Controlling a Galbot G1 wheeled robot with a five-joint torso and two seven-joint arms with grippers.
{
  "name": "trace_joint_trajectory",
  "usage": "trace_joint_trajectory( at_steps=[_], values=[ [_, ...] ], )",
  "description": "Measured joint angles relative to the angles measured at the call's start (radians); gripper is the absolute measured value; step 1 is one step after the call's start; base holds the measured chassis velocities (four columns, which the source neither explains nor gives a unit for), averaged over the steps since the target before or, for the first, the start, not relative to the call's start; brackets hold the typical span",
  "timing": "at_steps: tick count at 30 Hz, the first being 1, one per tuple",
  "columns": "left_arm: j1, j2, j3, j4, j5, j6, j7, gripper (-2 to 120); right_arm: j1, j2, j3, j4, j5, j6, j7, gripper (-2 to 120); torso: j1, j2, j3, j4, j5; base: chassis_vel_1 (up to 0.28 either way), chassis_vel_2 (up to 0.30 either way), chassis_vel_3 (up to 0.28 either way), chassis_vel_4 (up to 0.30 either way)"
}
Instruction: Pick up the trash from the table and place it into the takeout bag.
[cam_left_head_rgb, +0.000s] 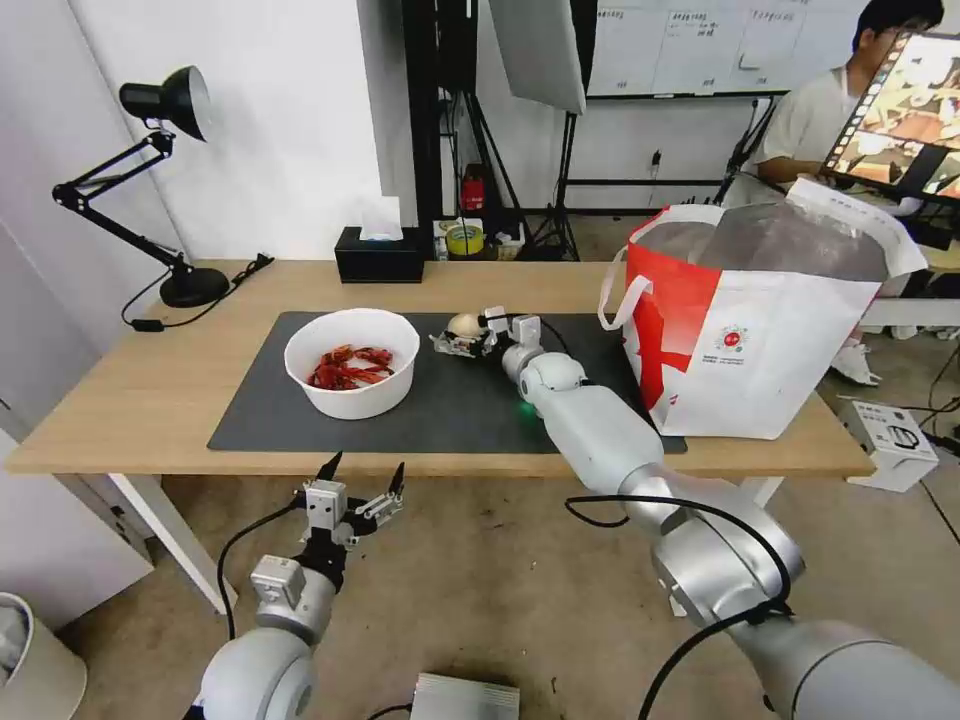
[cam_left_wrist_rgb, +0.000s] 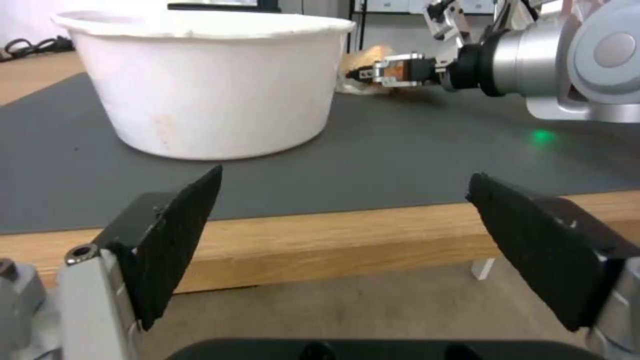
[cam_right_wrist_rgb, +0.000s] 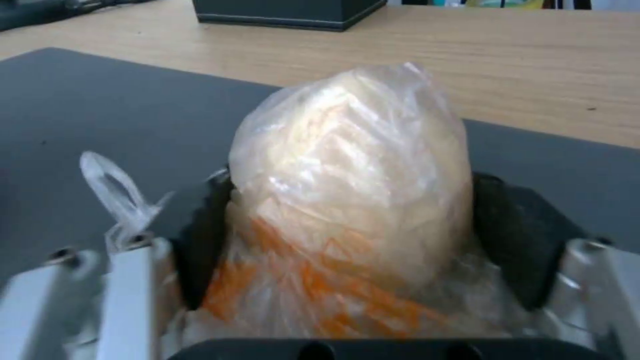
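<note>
The right pincer (cam_left_head_rgb: 478, 335) grips the plastic-wrapped beige lump (cam_right_wrist_rgb: 350, 200) mid-mat on the worktop (cam_left_head_rgb: 160, 390), between the bowl (cam_left_head_rgb: 352, 362) and takeout bag (cam_left_head_rgb: 760, 320). The left pincer (cam_left_head_rgb: 362, 478) hangs open in front of the worktop's near edge.

From our head we look down over the counter (cam_left_head_rgb: 150, 400); both wrist cameras sit low, sharing its mat (cam_left_wrist_rgb: 400, 160).
</note>
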Motion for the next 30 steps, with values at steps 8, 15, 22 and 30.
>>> trace_joint_trajectory(
  at_steps=[8, 15, 22, 30],
  values=[
    [-0.005, 0.001, 0.002, 0.003, -0.002, 0.0, 0.0, 100, -0.009, -0.002, -0.001, 0.013, -0.002, 0.003, 0.001, 45, 0.0, 0.0, 0.0, 0.0, 0.0, 0.0, 0.0, 0.0, 0.0],
    [-0.008, 0.017, -0.007, 0.005, -0.023, -0.001, -0.001, 100, -0.078, -0.08, -0.034, 0.214, 0.028, -0.024, 0.067, 20, 0.0, 0.0, 0.0, 0.0003, 0.0, 0.0, 0.0, 0.0, 0.0],
    [-0.017, 0.032, -0.015, 0.006, -0.042, -0.003, -0.001, 100, -0.208, -0.302, -0.079, 0.608, 0.094, -0.087, 0.178, 7, 0.0, 0.0, 0.0, -0.0003, 0.0002, 0.0, 0.0, 0.0, 0.0],
    [-0.01, 0.028, -0.012, 0.006, -0.04, -0.006, -0.001, 100, -0.353, -0.498, -0.011, 0.967, 0.155, -0.131, 0.253, 7, 0.0, 0.0, 0.0, 0.0, 0.0003, 0.0, 0.0, 0.0, 0.0]
  ],
)
